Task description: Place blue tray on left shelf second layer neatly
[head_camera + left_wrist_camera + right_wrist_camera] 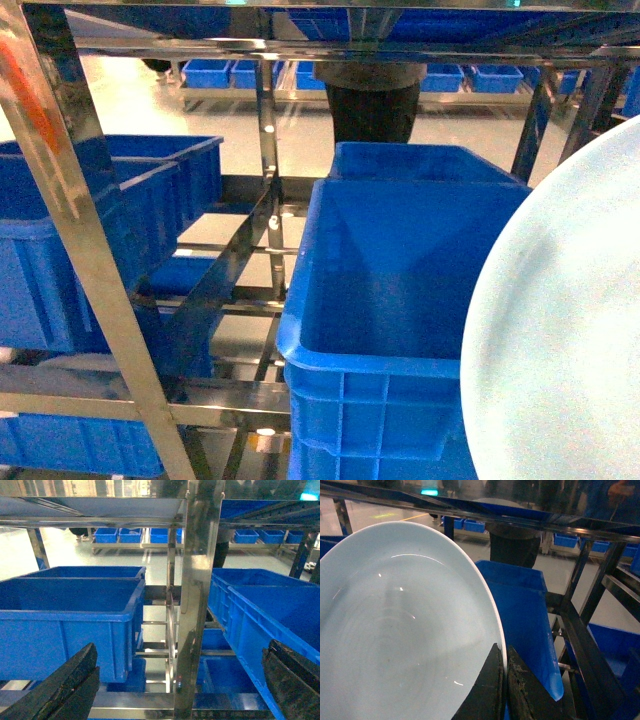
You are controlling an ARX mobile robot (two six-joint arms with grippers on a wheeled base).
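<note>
Right gripper: its two dark fingers are pinched on the rim of the white plate.
White plate: held up on edge, at the right, beside a deep blue crate.
Left gripper: fingers wide apart, holding nothing, facing an upright of the left shelf.
Left crates: on the shelf rails.
</note>
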